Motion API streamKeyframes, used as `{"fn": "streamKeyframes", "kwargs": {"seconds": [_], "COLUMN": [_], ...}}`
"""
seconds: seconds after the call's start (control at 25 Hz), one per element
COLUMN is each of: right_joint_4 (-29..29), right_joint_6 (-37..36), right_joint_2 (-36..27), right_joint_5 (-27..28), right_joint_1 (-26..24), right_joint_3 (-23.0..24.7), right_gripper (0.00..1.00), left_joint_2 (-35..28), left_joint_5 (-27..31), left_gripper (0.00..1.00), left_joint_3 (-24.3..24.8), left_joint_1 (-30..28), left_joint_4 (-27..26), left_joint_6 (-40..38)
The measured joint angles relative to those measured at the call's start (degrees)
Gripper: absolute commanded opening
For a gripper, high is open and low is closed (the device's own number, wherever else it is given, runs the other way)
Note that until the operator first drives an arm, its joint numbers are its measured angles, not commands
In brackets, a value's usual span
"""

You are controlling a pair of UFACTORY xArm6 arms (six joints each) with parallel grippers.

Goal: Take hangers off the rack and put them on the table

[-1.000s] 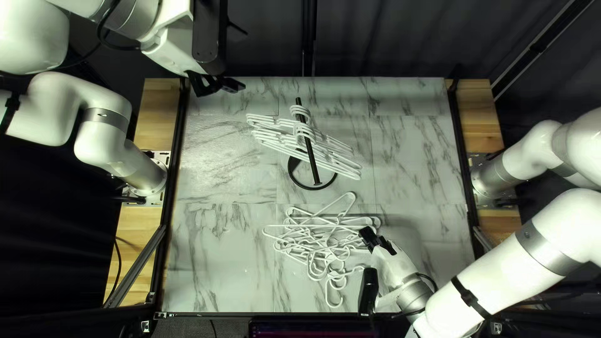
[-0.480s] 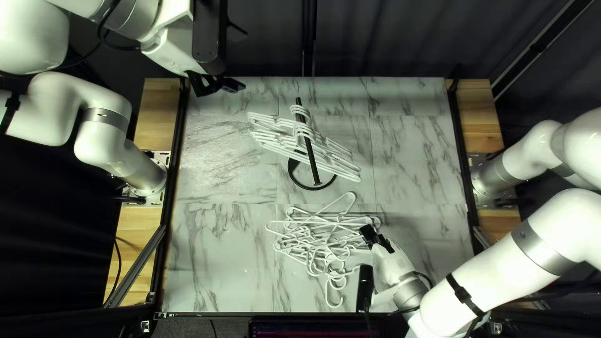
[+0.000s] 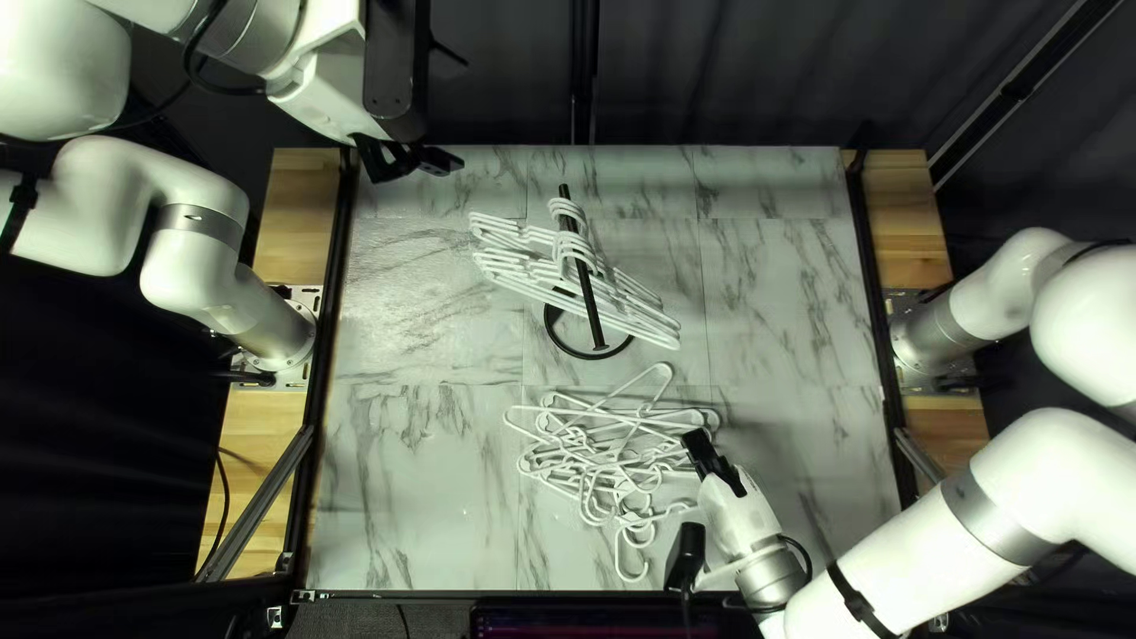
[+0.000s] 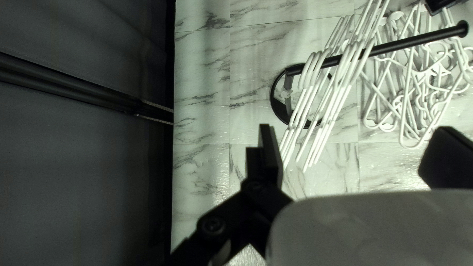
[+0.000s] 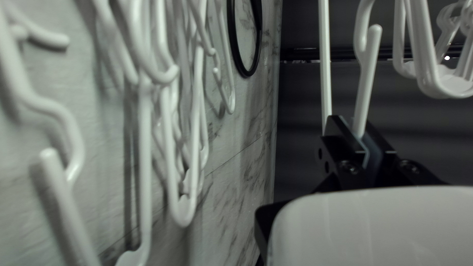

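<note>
If your right gripper [image 5: 354, 129] drops the hanger [image 5: 365, 88] it's pinching onto the pile [image 3: 606, 456] on the near side of the rack [image 3: 588, 296], hooks could tangle, tbh. Left gripper [image 4: 354, 132] is wide open; the rack's got more hangers [image 3: 627, 312].

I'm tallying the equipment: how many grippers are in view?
2: the left gripper near the table's far left corner, the right gripper at the hanger pile.

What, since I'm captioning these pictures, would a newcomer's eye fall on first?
Probably the tangled heap of white hangers on the table, toward its near edge. Just beyond it, a row of hangers hangs on the black rack. Then the right gripper at the heap's edge, its jaws closed on one white hanger.
</note>
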Motion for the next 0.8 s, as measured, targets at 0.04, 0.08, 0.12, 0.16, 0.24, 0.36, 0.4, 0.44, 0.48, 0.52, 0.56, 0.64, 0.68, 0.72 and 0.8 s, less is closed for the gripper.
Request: {"fn": "streamKeyframes", "kwargs": {"seconds": [0.04,0.08,0.12,0.16,0.24,0.36,0.4,0.44,0.48,0.52,0.56,0.64,0.68,0.72,0.8], "right_joint_4": [-0.02,-0.02,0.07,0.22,0.59,1.51,1.81,2.14,2.43,2.68,2.85,3.05,3.16,3.28,3.46], "right_joint_6": [0.27,0.47,0.60,0.66,0.68,0.31,0.13,-0.11,-0.35,-0.57,-0.74,-1.02,-1.12,-1.18,-1.25], "right_joint_2": [0.25,0.49,0.70,0.91,1.15,1.71,1.93,2.19,2.40,2.56,2.63,2.58,2.46,2.35,2.22], "right_joint_5": [-0.21,-0.43,-0.63,-0.83,-1.15,-1.55,-1.67,-1.80,-1.94,-2.10,-2.28,-2.66,-2.90,-3.11,-3.41], "right_joint_1": [0.09,0.15,0.18,0.18,0.14,0.05,0.01,-0.03,-0.07,-0.09,-0.10,-0.15,-0.17,-0.18,-0.19], "right_joint_3": [0.14,0.26,0.37,0.46,0.64,0.66,0.56,0.40,0.25,0.13,0.08,0.15,0.31,0.47,0.69], "right_gripper": [0.00,0.00,0.00,0.00,0.00,0.00,0.00,0.00,0.00,0.00,0.00,0.00,0.00,0.00,0.08], "left_joint_2": [0.00,0.00,0.00,0.00,0.00,0.00,0.00,0.00,0.00,0.00,0.00,0.00,0.00,0.00,0.00], "left_joint_5": [0.00,0.00,0.00,0.00,0.00,0.00,0.00,0.00,0.00,0.00,0.00,0.00,0.00,0.00,0.00], "left_gripper": [1.00,1.00,1.00,1.00,1.00,1.00,1.00,1.00,1.00,1.00,1.00,1.00,1.00,1.00,1.00], "left_joint_3": [0.00,0.00,0.00,0.00,0.00,0.00,0.00,0.00,0.00,0.00,0.00,0.00,0.00,0.00,0.00], "left_joint_1": [0.00,0.00,0.00,0.00,0.00,0.00,0.00,0.00,0.00,0.00,0.00,0.00,0.00,0.00,0.00], "left_joint_4": [0.00,0.00,0.00,0.00,0.00,0.00,0.00,0.00,0.00,0.00,0.00,0.00,0.00,0.00,0.00], "left_joint_6": [0.00,0.00,0.00,0.00,0.00,0.00,0.00,0.00,0.00,0.00,0.00,0.00,0.00,0.00,0.00]}}
